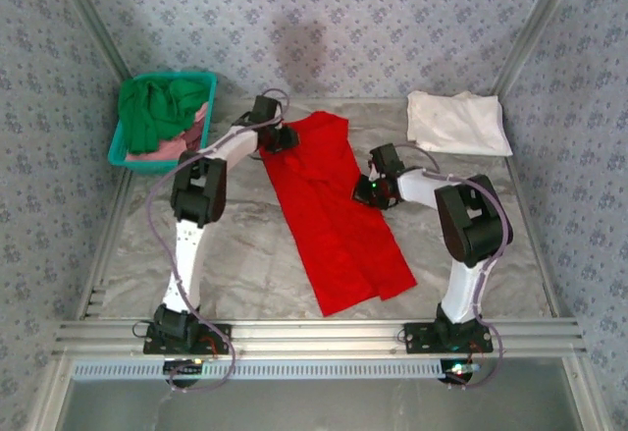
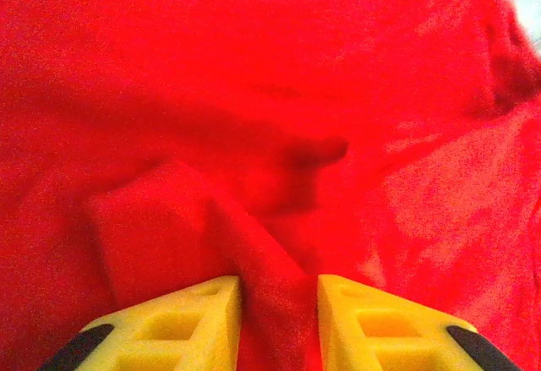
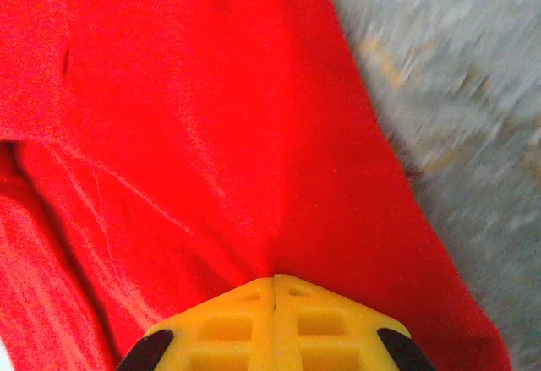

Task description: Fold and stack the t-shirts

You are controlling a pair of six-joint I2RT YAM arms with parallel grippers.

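Note:
A bright red t-shirt [image 1: 334, 225] lies spread in a long strip down the middle of the table. My left gripper [image 1: 285, 138] is at its far left edge. In the left wrist view the red t-shirt [image 2: 296, 92] rises in a ridge between my left gripper's [image 2: 279, 282] yellow fingers, which are still partly open. My right gripper [image 1: 365, 190] is at the shirt's right edge, and in the right wrist view my right gripper [image 3: 275, 278] is shut, pinching the red t-shirt [image 3: 211, 117]. A white t-shirt [image 1: 456, 122] lies folded at the back right.
A teal basket [image 1: 201, 82] at the back left holds a green t-shirt [image 1: 157, 107] and a pink one [image 1: 186, 141]. Grey marbled table [image 3: 456, 92] lies bare to the right of the red cloth. Patterned walls close in the table's sides and back.

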